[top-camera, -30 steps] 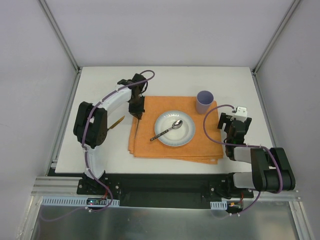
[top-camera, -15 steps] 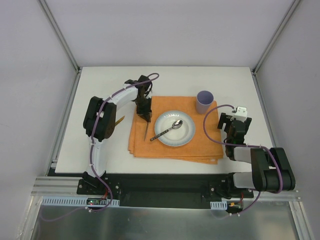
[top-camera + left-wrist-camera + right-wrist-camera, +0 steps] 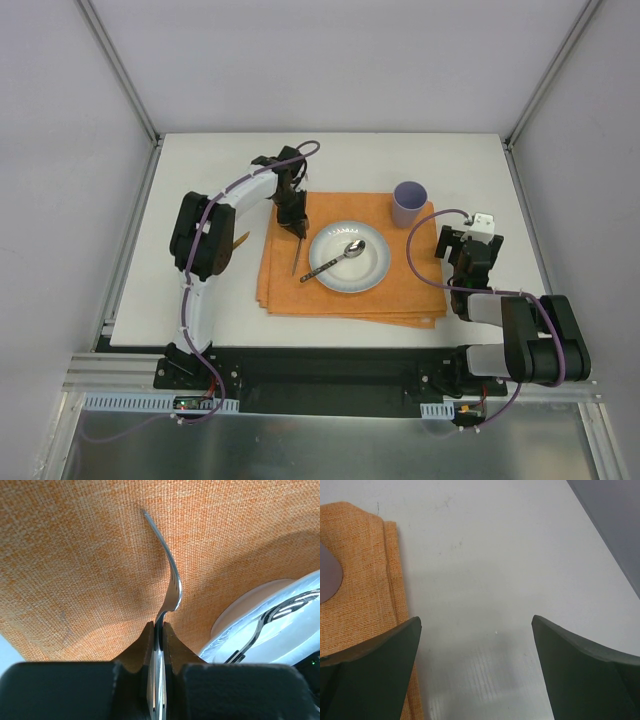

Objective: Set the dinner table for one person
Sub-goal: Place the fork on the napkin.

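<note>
White dinner table, orange placemat, a plate. Left of the plate the left gripper pinches a metal utensil; right of it the right gripper gapes.

Coarse woven cloth placemat; shiny polished metal utensil; smooth matte dinner table.

My left arm wears white shells on its links, with black joint housings between them. My right arm is black with pale grey links, and a small white block sits just by my right jaws. A purple cable trails along each arm. My left jaws are brown-black, my right jaws dark green wedges.
</note>
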Robot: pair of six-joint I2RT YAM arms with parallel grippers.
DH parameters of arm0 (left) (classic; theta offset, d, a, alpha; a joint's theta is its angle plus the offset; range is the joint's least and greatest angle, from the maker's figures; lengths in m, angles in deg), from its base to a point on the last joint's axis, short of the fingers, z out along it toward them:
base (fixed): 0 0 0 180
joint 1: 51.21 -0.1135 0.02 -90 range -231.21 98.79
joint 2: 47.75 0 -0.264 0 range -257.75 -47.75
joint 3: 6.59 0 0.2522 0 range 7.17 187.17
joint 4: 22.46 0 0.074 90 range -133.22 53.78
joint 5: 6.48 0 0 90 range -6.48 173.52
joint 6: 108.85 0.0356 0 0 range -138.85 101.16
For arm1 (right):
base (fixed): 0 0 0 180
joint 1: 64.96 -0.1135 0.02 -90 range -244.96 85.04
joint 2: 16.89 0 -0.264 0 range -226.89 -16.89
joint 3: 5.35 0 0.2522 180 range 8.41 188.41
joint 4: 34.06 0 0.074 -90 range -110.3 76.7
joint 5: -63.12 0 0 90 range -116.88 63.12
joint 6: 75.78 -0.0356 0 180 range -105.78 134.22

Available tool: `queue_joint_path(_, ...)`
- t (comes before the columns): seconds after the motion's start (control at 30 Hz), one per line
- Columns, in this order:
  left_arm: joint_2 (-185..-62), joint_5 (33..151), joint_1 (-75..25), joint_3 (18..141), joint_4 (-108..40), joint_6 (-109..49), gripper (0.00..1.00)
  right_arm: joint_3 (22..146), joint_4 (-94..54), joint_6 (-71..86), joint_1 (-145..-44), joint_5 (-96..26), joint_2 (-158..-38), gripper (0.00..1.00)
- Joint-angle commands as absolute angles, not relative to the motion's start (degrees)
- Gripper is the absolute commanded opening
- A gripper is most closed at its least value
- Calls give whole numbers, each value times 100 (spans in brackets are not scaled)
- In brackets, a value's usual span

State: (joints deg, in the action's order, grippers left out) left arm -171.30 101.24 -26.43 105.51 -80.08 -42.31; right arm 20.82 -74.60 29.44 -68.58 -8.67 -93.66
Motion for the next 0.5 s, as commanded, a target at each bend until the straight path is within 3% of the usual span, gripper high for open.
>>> queue_joint_path(0.0, -17001, 9785, -2607, 10570, -7912, -4319, 0, 2098, -7805, 2933, -6857, -790, -9291, 96)
queue_joint_path(0.37, -16720, 8495, -2616, 9980, -7648, -4670, 1, 2098, -7805, 2933, -6866, -790, -9291, 96)
queue_joint_path(0.47, -16746, 8448, -2616, 9989, -7630, -4592, 11, 2098, -7805, 2933, -6857, -790, -9291, 96)
